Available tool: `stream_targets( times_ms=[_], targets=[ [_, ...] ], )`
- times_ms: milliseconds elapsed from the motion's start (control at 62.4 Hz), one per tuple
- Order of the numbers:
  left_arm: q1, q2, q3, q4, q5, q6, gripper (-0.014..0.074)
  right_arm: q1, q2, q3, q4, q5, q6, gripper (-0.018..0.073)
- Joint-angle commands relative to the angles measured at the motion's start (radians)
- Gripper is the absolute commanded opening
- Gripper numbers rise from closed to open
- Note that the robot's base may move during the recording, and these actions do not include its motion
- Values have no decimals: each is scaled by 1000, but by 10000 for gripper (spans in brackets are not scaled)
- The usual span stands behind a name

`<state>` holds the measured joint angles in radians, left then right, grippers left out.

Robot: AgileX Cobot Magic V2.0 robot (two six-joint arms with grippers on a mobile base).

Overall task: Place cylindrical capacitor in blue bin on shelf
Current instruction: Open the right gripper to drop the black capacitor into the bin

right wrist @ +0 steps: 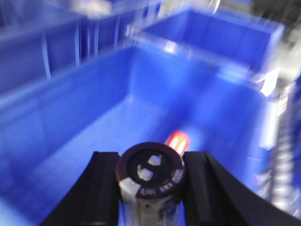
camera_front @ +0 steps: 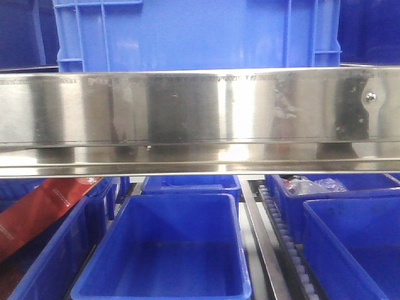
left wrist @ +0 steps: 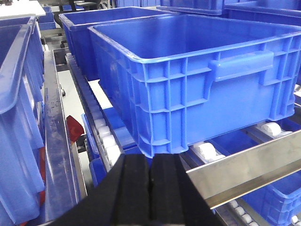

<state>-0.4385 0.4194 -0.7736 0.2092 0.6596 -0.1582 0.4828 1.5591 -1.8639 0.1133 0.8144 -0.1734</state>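
Note:
In the right wrist view my right gripper (right wrist: 149, 176) is shut on the cylindrical capacitor (right wrist: 149, 181), a squat dark cylinder with a pale grey side, held over the inside of a blue bin (right wrist: 89, 122). An orange cylinder (right wrist: 177, 140) lies on that bin's floor just beyond it. This view is blurred. In the left wrist view my left gripper (left wrist: 149, 188) is shut and empty, in front of a large blue bin (left wrist: 197, 80) on the shelf's roller tracks (left wrist: 106, 136). The front view shows the shelf's shiny steel front rail (camera_front: 200, 115) and blue bins below; neither gripper shows there.
A blue bin (camera_front: 169, 250) sits in the lower middle lane of the front view, with more bins on both sides. A red packet (camera_front: 44, 209) lies at the lower left. A steel rail (left wrist: 249, 172) crosses right of my left gripper.

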Motion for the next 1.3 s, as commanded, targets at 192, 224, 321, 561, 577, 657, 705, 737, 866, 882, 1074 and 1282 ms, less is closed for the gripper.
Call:
stream_targets(
  times_ms=[192,224,321,561,577,657,705,737,866,882,1074,1282],
  targets=[
    [-3,-7,3,3,28,-8,-111,2,208,-59,-9,14,-9,-162],
    [-3,-7,3,3,32,-8,-111,2,221,-59,-9,14,-9,-162],
    [-3,-7,3,3,32,-8,-111,2,261,-59,-9,14,-9,-162],
    [-3,-7,3,3,32,-8,-111,2,279,-59,-9,18,-9,-119],
    [-3,-7,3,3,32,-8,-111,2,279,-59,-9,20,-9,-87],
    [-3,-7,3,3,32,-8,-111,2,274,-59,-5,32,-9,120],
    [-3,-7,3,3,32,-8,-111,2,274,-59,-3,37,-7,255],
    [-3,-7,3,3,32,-8,-111,2,272,-59,-3,40,-2,368],
    [-3,-7,3,3,32,-8,-111,2,262,-59,4,46,-2,573],
    [-3,-7,3,3,32,-8,-111,2,260,-59,4,46,-2,567],
    [-3,-7,3,3,33,-8,-111,2,199,-59,28,53,-2,398],
    [-3,-7,3,3,33,-8,-111,0,80,-50,30,105,-2,-7]
  ],
)
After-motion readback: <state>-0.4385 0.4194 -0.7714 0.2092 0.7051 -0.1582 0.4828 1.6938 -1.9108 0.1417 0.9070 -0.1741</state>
